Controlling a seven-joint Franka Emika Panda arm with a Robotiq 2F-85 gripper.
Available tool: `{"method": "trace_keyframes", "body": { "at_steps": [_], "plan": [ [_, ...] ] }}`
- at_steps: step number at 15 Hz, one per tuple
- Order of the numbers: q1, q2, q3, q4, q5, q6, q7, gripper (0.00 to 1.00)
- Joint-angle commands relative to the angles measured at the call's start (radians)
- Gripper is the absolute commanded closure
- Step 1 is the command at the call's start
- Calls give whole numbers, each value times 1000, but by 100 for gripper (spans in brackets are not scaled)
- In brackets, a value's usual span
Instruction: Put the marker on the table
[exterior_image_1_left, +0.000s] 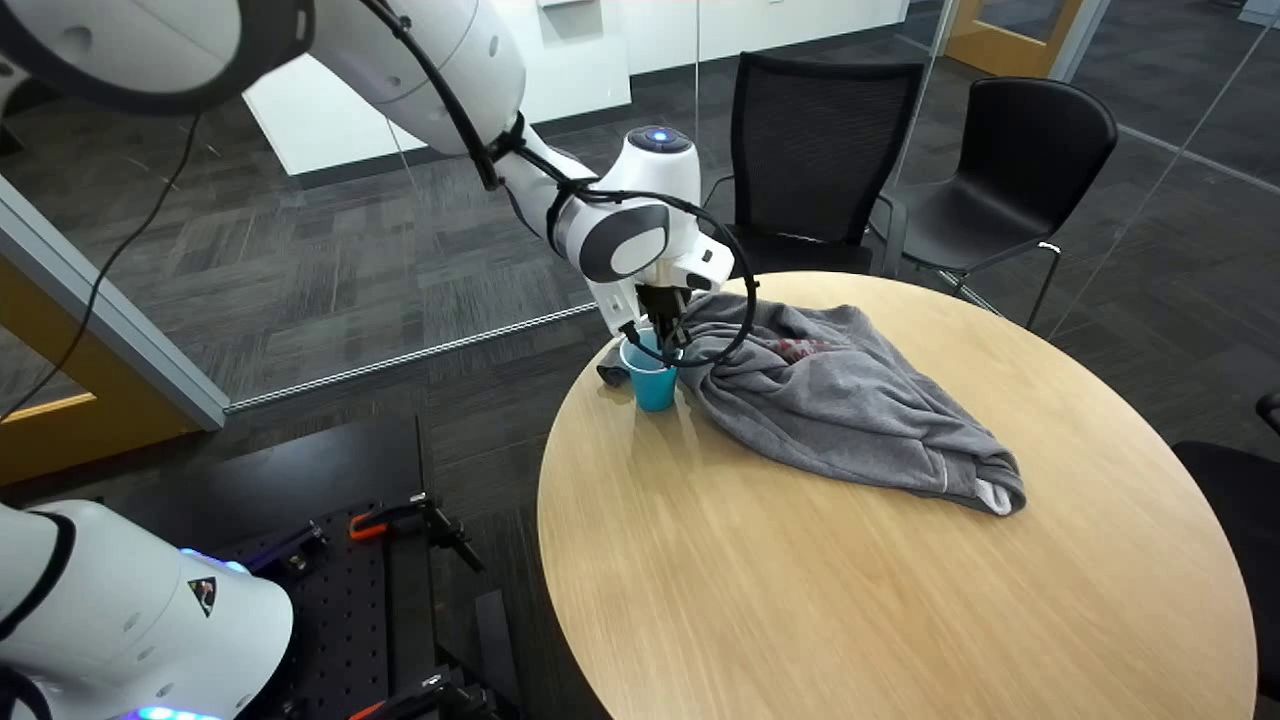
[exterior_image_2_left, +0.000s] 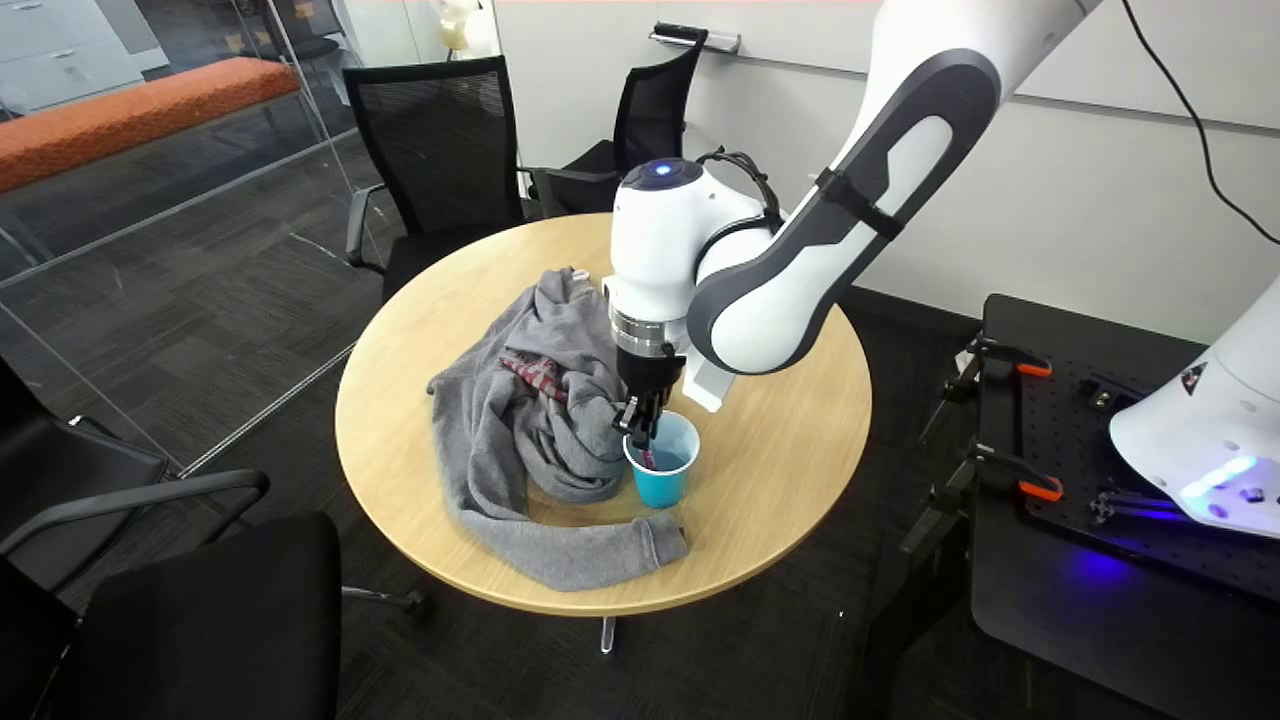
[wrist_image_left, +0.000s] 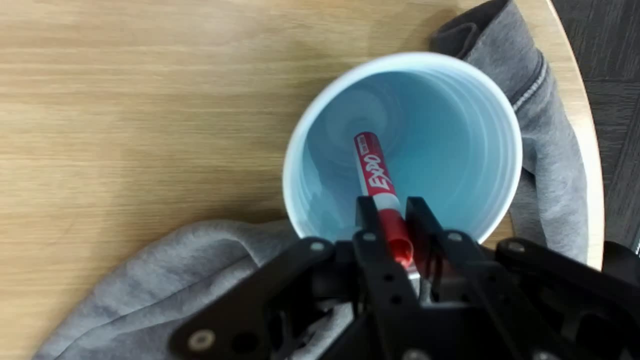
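Over the mouth of the blue cup (wrist_image_left: 445, 130), I have the tool (wrist_image_left: 392, 204) pointing down, its fingers (wrist_image_left: 367, 215) pressed to both sides of the red cap (wrist_image_left: 392, 225), so it's gripping the marker (wrist_image_left: 376, 170). From my wrist view the marker slants down into the cup with its EXPO lettering showing; whether its far end touches the bottom, I can't tell. The cup stands upright on the table (exterior_image_1_left: 800, 580), near its edge. Just beside it I see the grey garment (exterior_image_1_left: 850, 430), bunched up, with a red-patterned patch (exterior_image_2_left: 537, 375) among its folds and one sleeve (exterior_image_2_left: 600, 550) lying by the cup. Both exterior views show the white arm (exterior_image_2_left: 765, 325) above the table and black chairs (exterior_image_1_left: 828, 150) around it, on dark floor (exterior_image_2_left: 740, 650).
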Motion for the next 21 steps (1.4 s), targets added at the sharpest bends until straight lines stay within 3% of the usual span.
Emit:
{"method": "trace_keyframes", "body": {
  "at_steps": [1, 8, 16, 21],
  "plan": [
    [61, -97, -56, -94, -29, -16, 93, 95],
    [104, -267, -98, -255, -85, 26, 180, 95],
    [59, -517, -93, -489, -97, 172, 223, 95],
    [-36, -566, -80, -510, -46, 124, 241, 95]
  ]
}}
